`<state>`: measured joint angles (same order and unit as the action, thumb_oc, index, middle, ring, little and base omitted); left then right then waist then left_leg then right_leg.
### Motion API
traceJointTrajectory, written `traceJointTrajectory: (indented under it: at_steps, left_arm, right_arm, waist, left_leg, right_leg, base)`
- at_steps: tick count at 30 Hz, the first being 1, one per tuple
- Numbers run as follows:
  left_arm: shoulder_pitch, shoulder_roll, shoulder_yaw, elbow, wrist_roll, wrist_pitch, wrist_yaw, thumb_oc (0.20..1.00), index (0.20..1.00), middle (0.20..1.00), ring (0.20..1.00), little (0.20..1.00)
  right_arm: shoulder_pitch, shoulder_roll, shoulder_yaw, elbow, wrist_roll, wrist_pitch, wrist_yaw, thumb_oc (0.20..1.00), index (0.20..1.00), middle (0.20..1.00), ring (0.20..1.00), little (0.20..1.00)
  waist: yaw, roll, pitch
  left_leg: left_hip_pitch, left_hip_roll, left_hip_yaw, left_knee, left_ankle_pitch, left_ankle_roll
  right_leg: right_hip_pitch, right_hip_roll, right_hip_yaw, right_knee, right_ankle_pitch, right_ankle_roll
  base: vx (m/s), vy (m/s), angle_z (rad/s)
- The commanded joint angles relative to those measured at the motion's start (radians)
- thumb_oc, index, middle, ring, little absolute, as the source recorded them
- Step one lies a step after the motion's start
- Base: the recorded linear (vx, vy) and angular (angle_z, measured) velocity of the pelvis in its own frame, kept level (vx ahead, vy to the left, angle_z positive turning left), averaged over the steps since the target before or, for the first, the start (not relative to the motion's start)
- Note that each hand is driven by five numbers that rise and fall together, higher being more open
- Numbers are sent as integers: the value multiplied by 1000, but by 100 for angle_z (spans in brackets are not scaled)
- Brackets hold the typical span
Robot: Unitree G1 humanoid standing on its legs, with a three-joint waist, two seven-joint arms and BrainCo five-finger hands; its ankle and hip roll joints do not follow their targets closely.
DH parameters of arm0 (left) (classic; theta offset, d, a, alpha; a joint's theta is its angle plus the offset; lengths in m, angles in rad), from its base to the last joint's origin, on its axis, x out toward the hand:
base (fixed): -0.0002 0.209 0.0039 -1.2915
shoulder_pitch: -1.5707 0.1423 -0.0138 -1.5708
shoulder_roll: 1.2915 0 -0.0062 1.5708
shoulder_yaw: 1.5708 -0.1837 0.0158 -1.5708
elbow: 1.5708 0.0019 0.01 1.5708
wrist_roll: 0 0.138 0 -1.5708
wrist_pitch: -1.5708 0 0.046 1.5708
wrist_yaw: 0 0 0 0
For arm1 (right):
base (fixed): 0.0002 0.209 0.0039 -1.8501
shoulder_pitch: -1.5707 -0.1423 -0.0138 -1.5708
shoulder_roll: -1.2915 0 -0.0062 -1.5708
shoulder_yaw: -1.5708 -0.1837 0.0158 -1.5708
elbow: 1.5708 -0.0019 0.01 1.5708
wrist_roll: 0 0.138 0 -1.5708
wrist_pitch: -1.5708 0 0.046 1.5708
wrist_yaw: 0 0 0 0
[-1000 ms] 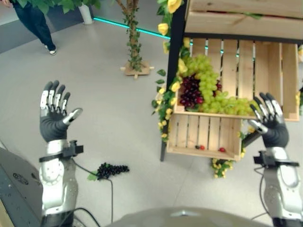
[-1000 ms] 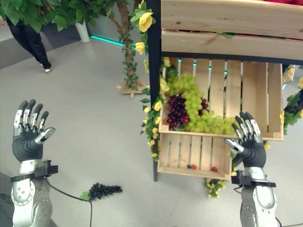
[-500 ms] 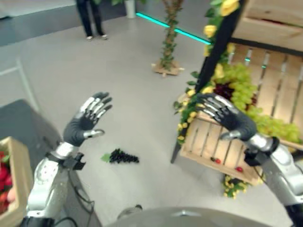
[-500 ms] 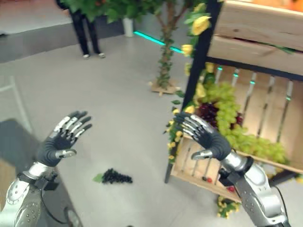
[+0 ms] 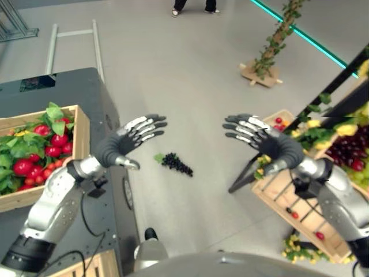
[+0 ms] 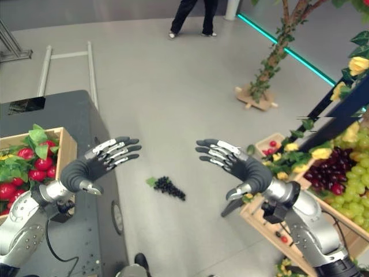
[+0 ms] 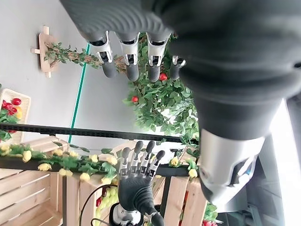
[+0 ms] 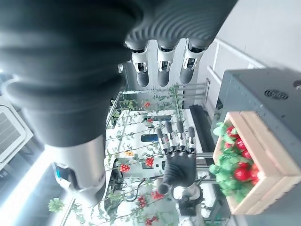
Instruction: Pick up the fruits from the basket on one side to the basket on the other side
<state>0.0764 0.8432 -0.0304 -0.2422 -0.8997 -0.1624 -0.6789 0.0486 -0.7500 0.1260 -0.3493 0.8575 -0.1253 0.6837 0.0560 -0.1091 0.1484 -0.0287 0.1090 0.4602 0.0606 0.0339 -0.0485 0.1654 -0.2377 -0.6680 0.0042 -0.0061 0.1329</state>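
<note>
Floor [image 5: 173,75] grey w/ dark grape bunch [image 5: 176,164], teal strip [image 5: 305,37], both hands empty.

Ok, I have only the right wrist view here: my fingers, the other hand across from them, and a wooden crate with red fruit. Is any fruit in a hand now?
Observer: No. The left hand and the right hand are both open and empty. In the eye views a bunch of dark grapes lies on the floor, seen between them.
Operator: And where is the fruit on the other side?
Observer: On the robot's right, by the wooden crates, lie green grapes and dark red grapes.
Operator: Is somebody near?
Observer: A person's legs stand at the far side of the floor.
</note>
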Motion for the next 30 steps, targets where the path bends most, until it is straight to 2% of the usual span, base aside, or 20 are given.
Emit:
traceJointTrajectory:
  at_steps: [1, 3, 4, 6, 7, 8, 10, 11, 13, 14, 16, 18, 19, 20, 21, 23, 25, 26, 27, 30]
  left_arm:
    - [-1, 30, 44, -25, -49, -46, -8, 1000, 1000, 1000, 1000, 1000]
    - [-3, 30, 44, -24, -48, -47, -8, 1000, 1000, 1000, 1000, 1000]
    - [-4, 23, 44, -26, -25, -50, 1, 1000, 1000, 1000, 1000, 1000]
    - [4, 21, 49, -30, -21, -51, 2, 1000, 1000, 1000, 1000, 1000]
    - [9, 7, 39, -27, -24, -51, 1, 1000, 1000, 1000, 1000, 1000]
    - [10, 7, 40, -27, -24, -51, 1, 1000, 1000, 1000, 1000, 1000]
    - [5, -9, 32, -18, -17, -62, 9, 1000, 1000, 1000, 1000, 1000]
    - [0, -16, 33, -20, -5, -65, 15, 1000, 1000, 1000, 1000, 1000]
    - [-10, -17, 35, -23, 5, -71, 18, 1000, 1000, 1000, 1000, 1000]
    - [-22, -11, 27, -20, 8, -78, 24, 1000, 1000, 1000, 1000, 1000]
    - [-67, -18, 7, -6, 5, -82, 36, 1000, 1000, 1000, 1000, 1000]
    - [-83, -29, -3, -9, 6, -89, 40, 1000, 1000, 1000, 1000, 1000]
    - [-85, -31, -11, -7, 4, -94, 38, 1000, 1000, 1000, 1000, 1000]
    - [-85, -30, -11, -7, 4, -94, 38, 1000, 1000, 1000, 1000, 1000]
    - [-90, -25, -14, -8, -3, -104, 35, 1000, 1000, 1000, 1000, 1000]
    - [-93, -25, -14, -6, -3, -110, 41, 1000, 1000, 1000, 1000, 1000]
    - [-93, -20, -11, -5, -5, -111, 47, 1000, 1000, 1000, 1000, 1000]
    - [-85, -28, 3, 1, 3, -120, 61, 1000, 1000, 1000, 1000, 1000]
    - [-86, -41, 5, 20, 4, -126, 80, 1000, 1000, 1000, 1000, 1000]
    - [-106, -36, -3, 22, 1, -115, 81, 1000, 1000, 1000, 1000, 1000]
  right_arm:
    - [-52, 19, -1, -9, 20, -44, 2, 1000, 1000, 1000, 1000, 1000]
    - [-54, 20, 0, -8, 19, -44, 2, 1000, 1000, 1000, 1000, 1000]
    - [-58, 50, 5, 5, -15, -37, -4, 1000, 1000, 1000, 1000, 1000]
    - [-51, 52, 3, -1, -24, -37, 2, 1000, 1000, 1000, 1000, 1000]
    - [-41, 71, -2, 5, -30, -31, 4, 1000, 1000, 1000, 1000, 1000]
    - [-41, 71, -2, 5, -31, -31, 4, 1000, 1000, 1000, 1000, 1000]
    - [-31, 71, -13, 11, -35, -27, 8, 1000, 1000, 1000, 1000, 1000]
    - [-30, 70, -22, 11, -37, -27, 9, 1000, 1000, 1000, 1000, 1000]
    - [-39, 66, -29, 11, -37, -28, 7, 1000, 1000, 1000, 1000, 1000]
    - [-44, 60, -35, 15, -37, -29, 4, 1000, 1000, 1000, 1000, 1000]
    - [-59, 57, -44, 19, -29, -32, -8, 1000, 1000, 1000, 1000, 1000]
    - [-55, 54, -52, 14, -28, -37, -17, 1000, 1000, 1000, 1000, 1000]
    - [-46, 42, -49, 3, -31, -34, -8, 1000, 1000, 1000, 1000, 1000]
    - [-46, 42, -49, 3, -31, -34, -8, 1000, 1000, 1000, 1000, 1000]
    - [-44, 22, -47, -3, -31, -28, 1, 1000, 1000, 1000, 1000, 1000]
    - [-49, 18, -44, -6, -19, -25, 8, 1000, 1000, 1000, 1000, 1000]
    - [-71, 9, -29, -3, -16, -28, 7, 1000, 1000, 1000, 1000, 1000]
    - [-106, 6, -3, 9, 2, -29, 9, 1000, 1000, 1000, 1000, 1000]
    - [-125, 1, 8, 11, 9, -35, 0, 1000, 1000, 1000, 1000, 1000]
    - [-147, -7, 9, 19, 26, -32, -11, 1000, 1000, 1000, 1000, 1000]
  waist:
    - [51, 10, -71]
    - [48, 9, -71]
    - [54, 32, -78]
    - [48, 40, -74]
    - [22, 57, -67]
    - [24, 55, -68]
    - [-4, 69, -58]
    - [-5, 77, -53]
    - [-9, 81, -49]
    - [-24, 80, -49]
    - [-43, 72, -35]
    - [-54, 70, -29]
    - [-70, 71, -24]
    - [-71, 70, -26]
    - [-80, 65, -26]
    - [-78, 61, -22]
    - [-54, 49, -30]
    - [-32, 42, -39]
    - [-24, 42, -38]
    - [-20, 33, -34]
  left_leg:
    - [-47, -40, -64, 72, -116, 27]
    - [-47, -42, -66, 73, -117, 29]
    - [0, -101, -111, 37, -146, 71]
    - [21, -129, -142, 16, -147, 86]
    - [55, -158, -213, -15, -149, 111]
    - [55, -161, -211, -18, -149, 111]
    - [88, -172, -270, -61, -129, 105]
    - [81, -169, -286, -68, -105, 104]
    - [80, -166, -331, -76, -100, 95]
    - [74, -173, -369, -74, -97, 90]
    - [74, -191, -439, -44, -111, 82]
    - [77, -202, -506, -20, -134, 75]
    - [79, -212, -587, 8, -148, 73]
    - [76, -214, -587, 7, -146, 73]
    - [79, -227, -665, 33, -161, 68]
    - [78, -229, -707, 52, -171, 62]
    - [76, -218, -758, 57, -180, 50]
    - [86, -178, -799, 59, -179, 19]
    - [86, -145, -819, 78, -180, -2]
    - [58, -119, -846, 109, -170, -25]
  right_leg:
    - [-3, 27, -36, 71, -70, -18]
    - [-4, 23, -38, 78, -72, -15]
    - [-23, -57, -33, 229, -38, 8]
    - [-37, -90, -11, 308, -21, 19]
    - [-106, -82, 115, 426, -31, 13]
    - [-112, -86, 120, 435, -35, 13]
    - [-207, 5, 245, 446, -96, -8]
    - [-219, 17, 226, 406, -93, -30]
    - [-243, 36, 232, 349, -104, -35]
    - [-296, 84, 312, 300, -92, -32]
    - [-328, 122, 433, 228, -56, -10]
    - [-336, 125, 521, 160, -24, 4]
    - [-355, 138, 651, 141, -3, 22]
    - [-357, 136, 651, 139, -1, 22]
    - [-365, 150, 763, 148, 14, 33]
    - [-354, 148, 781, 149, 16, 34]
    - [-322, 130, 729, 124, 0, 23]
    - [-309, 136, 668, 150, -21, 9]
    - [-287, 149, 635, 158, -41, -3]
    - [-246, 159, 569, 147, -59, -17]
  base:
    - [77, 155, 20]
    - [145, 250, 36]
    - [215, 359, 29]
    - [237, 403, 65]
    - [181, 307, 93]
    - [139, 233, 108]
    - [56, 88, 99]
    - [17, 15, 71]
    - [49, -56, 77]
    - [153, -58, 84]
    - [202, -68, 103]
    - [251, -142, 150]
    - [214, -149, 165]
    - [300, -233, 163]
    - [216, -239, 177]
    - [168, -235, 183]
    - [161, -359, 148]
    - [256, -609, 144]
    - [215, -519, 134]
    - [79, -412, 138]
